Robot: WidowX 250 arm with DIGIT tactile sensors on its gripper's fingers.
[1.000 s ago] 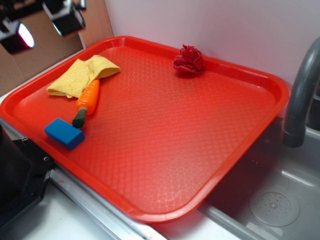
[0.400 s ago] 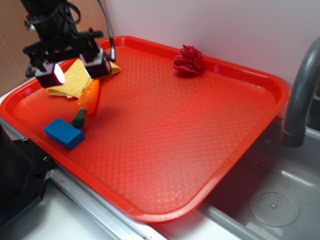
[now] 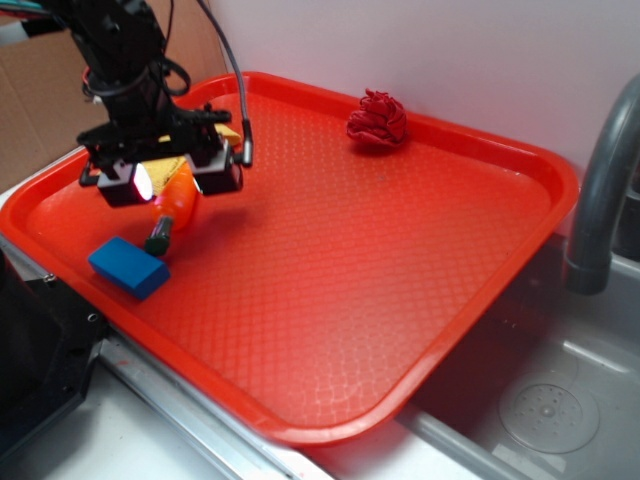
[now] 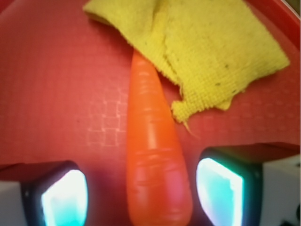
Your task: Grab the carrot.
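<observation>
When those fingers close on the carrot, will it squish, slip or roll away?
The carrot looks like smooth, glossy hard plastic, so probably stiff, not squishy. Its rounded, tapered body could slip or roll between the fingers. Its tip lies under the yellow cloth, which may drag slightly.

No readable text, labels or numbers anywhere.
</observation>
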